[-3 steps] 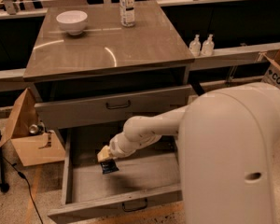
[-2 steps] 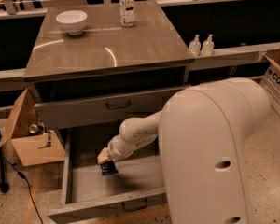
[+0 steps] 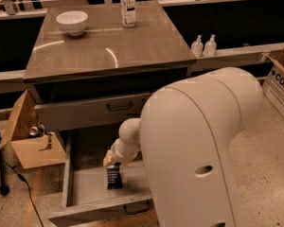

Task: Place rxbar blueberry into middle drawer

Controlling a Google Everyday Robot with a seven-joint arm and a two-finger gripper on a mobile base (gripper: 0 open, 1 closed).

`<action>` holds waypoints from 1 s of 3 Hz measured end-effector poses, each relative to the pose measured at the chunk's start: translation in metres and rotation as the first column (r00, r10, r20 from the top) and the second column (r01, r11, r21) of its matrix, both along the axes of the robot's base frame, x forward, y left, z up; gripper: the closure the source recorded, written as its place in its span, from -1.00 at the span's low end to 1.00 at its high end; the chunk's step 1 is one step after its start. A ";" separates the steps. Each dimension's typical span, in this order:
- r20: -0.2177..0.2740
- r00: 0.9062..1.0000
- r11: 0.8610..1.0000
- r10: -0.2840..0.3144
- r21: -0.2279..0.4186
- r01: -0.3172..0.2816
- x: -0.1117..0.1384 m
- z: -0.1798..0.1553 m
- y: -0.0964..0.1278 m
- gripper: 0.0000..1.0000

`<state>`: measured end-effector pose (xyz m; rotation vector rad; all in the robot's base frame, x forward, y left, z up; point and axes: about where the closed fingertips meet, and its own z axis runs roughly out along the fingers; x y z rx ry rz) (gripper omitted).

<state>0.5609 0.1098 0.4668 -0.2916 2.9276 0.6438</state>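
Observation:
The middle drawer (image 3: 83,186) is pulled open below the counter, its grey floor showing and its front panel with a dark handle at the bottom edge. The rxbar blueberry (image 3: 114,175), a dark navy packet with pale print, is inside the drawer, its lower end at or near the floor. My gripper (image 3: 111,162) is directly above the packet, letting go of its top end. My white arm covers the drawer's right half.
A white bowl (image 3: 72,21) and a clear white-labelled bottle (image 3: 128,4) stand on the counter top (image 3: 109,46). The upper drawer (image 3: 92,110) is closed. An open cardboard box (image 3: 31,141) sits on the floor at the left. Two small bottles (image 3: 203,45) stand on a ledge at the right.
The arm's bulk has swung left and fills more of the view. The gripper and packet stay inside the drawer at about the same spot.

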 end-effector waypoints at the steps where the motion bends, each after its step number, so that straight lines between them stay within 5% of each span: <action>1: 0.025 0.997 0.997 -0.071 -0.038 0.072 0.000 0.028 -0.030 -0.88; 2: 0.088 0.986 0.984 -0.145 -0.095 0.153 0.001 0.074 -0.074 -0.43; 3: 0.118 0.975 0.975 -0.190 -0.091 0.202 0.010 0.093 -0.091 -0.45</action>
